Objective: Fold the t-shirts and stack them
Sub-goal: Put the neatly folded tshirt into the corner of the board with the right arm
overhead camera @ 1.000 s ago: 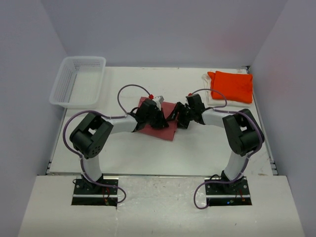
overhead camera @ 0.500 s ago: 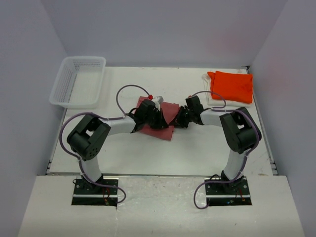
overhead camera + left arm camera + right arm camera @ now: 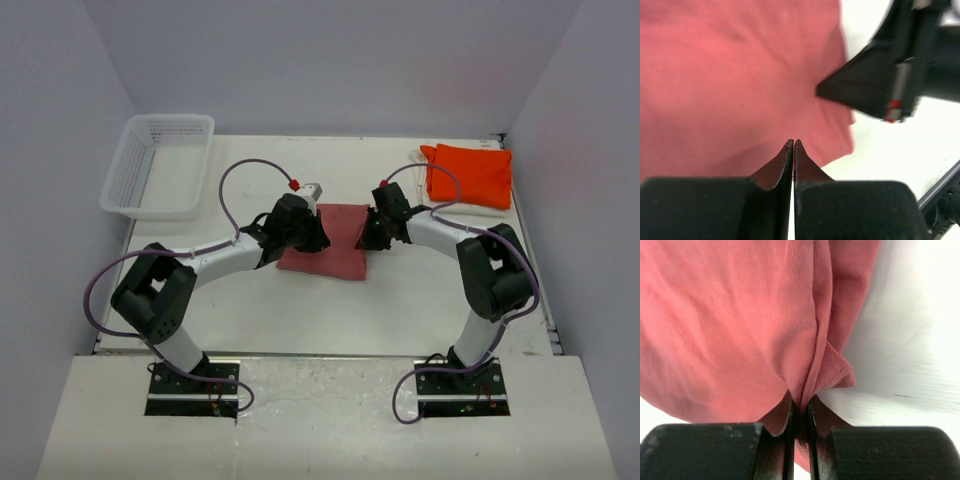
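Bright, even overhead light, soft shadows; wrist views blur close up.

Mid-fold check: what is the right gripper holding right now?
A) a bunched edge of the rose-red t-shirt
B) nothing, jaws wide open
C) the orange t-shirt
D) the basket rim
A: the right wrist view shows the right gripper shut on a pinched fold of the rose-red t-shirt; the orange t-shirt lies apart, far right.

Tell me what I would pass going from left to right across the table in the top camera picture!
white basket → left hand → rose-red shirt → right hand → orange shirt
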Robot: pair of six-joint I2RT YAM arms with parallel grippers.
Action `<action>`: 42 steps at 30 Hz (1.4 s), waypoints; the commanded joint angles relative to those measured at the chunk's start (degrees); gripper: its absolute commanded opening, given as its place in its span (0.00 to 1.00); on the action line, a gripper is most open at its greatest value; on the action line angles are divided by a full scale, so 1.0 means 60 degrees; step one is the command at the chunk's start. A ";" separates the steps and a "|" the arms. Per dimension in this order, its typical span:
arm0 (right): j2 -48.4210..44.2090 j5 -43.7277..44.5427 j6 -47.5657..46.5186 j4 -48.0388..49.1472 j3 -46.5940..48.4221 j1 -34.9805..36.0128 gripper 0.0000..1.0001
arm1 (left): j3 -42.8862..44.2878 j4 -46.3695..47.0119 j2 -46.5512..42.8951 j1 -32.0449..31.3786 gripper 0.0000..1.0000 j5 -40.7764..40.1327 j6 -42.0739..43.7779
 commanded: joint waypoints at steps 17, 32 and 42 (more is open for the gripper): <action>0.0328 0.4107 -0.4111 -0.3742 0.5290 -0.0473 0.00 | 0.0472 -0.0220 0.1030 -0.0032 0.00 0.0216 0.0253; 0.2438 0.4415 -0.6322 -0.4825 0.9186 -0.0752 0.00 | 0.0603 -0.0205 0.1396 -0.0032 0.00 0.0626 0.0341; 0.3319 0.2700 -0.8052 -0.6000 1.0700 -0.0591 0.00 | 0.0706 -0.0293 0.1352 -0.0017 0.00 0.0495 0.0546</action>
